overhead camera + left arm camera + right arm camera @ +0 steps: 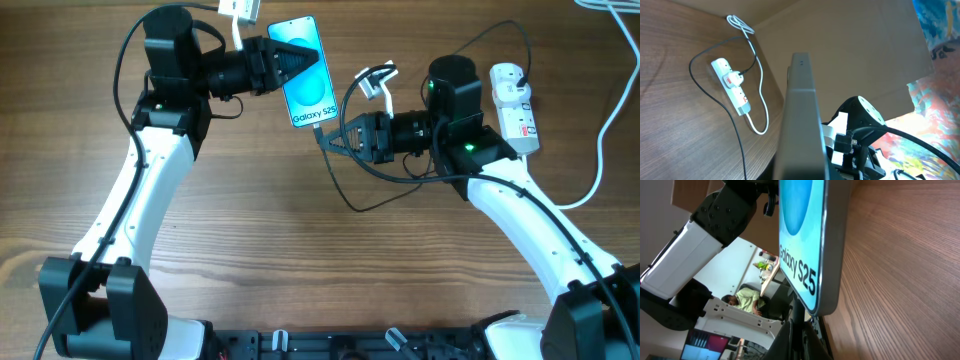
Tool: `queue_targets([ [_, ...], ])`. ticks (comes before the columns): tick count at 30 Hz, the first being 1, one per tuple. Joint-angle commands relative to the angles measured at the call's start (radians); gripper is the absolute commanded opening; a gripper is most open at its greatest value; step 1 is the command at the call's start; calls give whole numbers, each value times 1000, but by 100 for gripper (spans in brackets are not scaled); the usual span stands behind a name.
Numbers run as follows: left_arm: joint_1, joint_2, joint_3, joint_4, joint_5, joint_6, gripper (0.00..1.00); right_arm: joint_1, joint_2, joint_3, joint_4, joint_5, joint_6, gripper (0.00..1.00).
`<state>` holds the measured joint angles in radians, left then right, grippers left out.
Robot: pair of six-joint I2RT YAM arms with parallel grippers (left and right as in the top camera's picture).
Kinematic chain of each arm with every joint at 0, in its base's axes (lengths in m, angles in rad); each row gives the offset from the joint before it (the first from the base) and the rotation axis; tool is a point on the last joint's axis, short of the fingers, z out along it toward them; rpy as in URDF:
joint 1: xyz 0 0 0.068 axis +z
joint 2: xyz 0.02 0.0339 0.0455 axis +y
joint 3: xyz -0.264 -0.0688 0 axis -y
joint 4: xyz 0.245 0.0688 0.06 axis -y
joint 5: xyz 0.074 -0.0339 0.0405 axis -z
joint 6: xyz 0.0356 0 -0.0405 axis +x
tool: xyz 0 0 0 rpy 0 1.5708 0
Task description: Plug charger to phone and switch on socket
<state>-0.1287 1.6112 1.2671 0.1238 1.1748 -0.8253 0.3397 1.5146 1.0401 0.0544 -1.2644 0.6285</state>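
My left gripper [296, 60] is shut on the phone [306, 78], holding its teal "Galaxy S25" screen up above the table. In the left wrist view the phone [802, 125] shows edge-on. My right gripper [330, 136] is shut on the charger's black plug tip [321, 129], which meets the phone's bottom edge. In the right wrist view the phone [807, 245] fills the top and the plug [797, 314] rises from my fingers [801, 340] into its lower edge. The thin black charger cable [352, 195] loops back to the white socket [515, 105] at the far right.
The socket also shows in the left wrist view [731, 86] with a red switch, a white plug in it and a white cable [760, 115]. The socket's white cable [606, 120] runs along the right edge. A white mount is fixed to the right gripper.
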Motion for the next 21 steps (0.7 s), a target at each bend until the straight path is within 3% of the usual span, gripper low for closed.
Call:
queue_targets([
  [1, 2, -5, 16, 6, 11, -2, 4, -14, 8, 12, 31, -16, 30, 4],
  [8, 2, -5, 16, 1, 10, -28, 4, -19, 11, 12, 101, 42, 116, 4],
  [13, -16, -5, 16, 21, -18, -81, 4, 62, 28, 12, 200, 145, 187, 5],
  [21, 27, -5, 16, 37, -36, -85, 4, 60, 26, 12, 187, 209, 182, 5],
])
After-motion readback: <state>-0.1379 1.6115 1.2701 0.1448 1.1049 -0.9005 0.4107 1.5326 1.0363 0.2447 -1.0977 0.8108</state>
